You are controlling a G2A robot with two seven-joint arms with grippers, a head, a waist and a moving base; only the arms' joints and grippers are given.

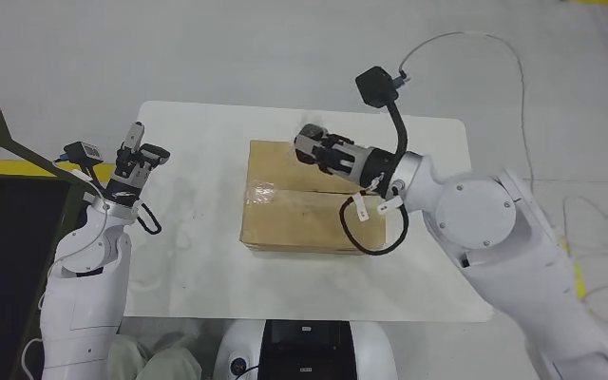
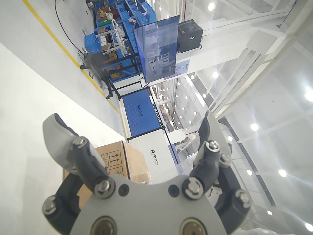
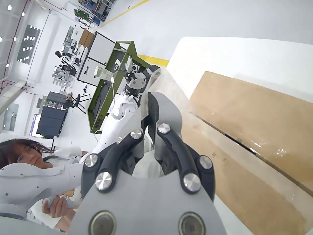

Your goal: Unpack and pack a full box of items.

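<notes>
Cardboard box (image 1: 285, 214) sits mid-table (image 1: 190, 275), flaps down, with clear tape (image 3: 168, 86) along its top seam. We note the left gripper (image 1: 144, 142) raised by the table's left edge, well apart from the box, jaws spread wide and empty. Over the box's far left corner, the right gripper (image 1: 309, 141) is pinched closed on a lifted end of the tape.

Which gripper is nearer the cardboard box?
Right. The right gripper is above the cardboard box top, by its far edge. The left gripper is at the table edge, well apart from the box.
</notes>
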